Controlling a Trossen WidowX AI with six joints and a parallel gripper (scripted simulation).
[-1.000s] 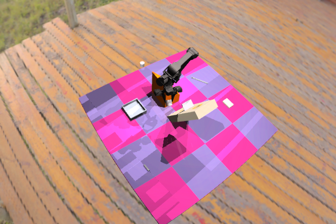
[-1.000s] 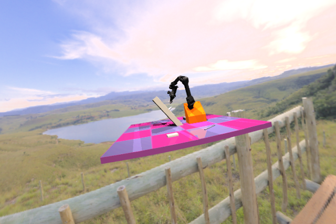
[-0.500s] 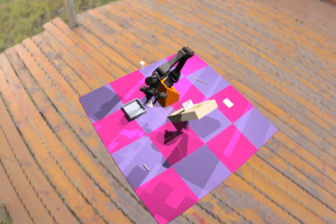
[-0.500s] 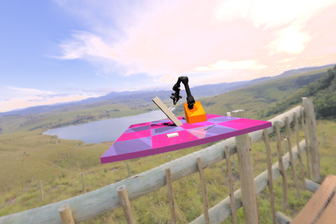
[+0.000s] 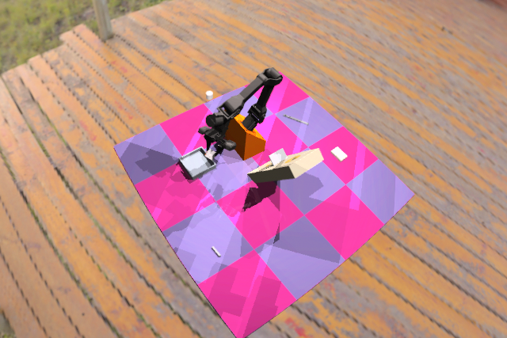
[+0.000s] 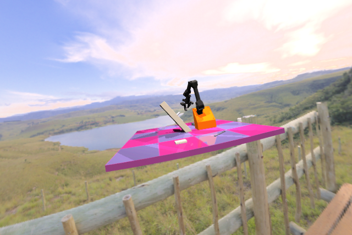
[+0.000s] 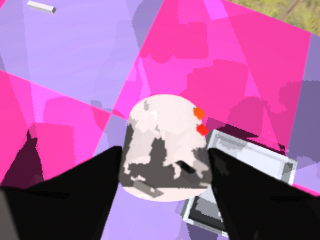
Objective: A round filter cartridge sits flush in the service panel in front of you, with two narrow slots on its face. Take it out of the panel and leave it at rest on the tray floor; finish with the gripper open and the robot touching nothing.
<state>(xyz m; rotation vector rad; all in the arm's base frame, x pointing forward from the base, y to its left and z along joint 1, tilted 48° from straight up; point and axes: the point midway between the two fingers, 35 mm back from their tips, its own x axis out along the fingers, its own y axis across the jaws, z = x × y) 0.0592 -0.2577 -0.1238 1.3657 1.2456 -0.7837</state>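
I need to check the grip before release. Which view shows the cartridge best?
The wrist view: the cartridge fills the middle, clamped between the claw's fingers, with the tray below right. The top view shows only a pale speck at the tray's edge; in the exterior view it is too small to tell.
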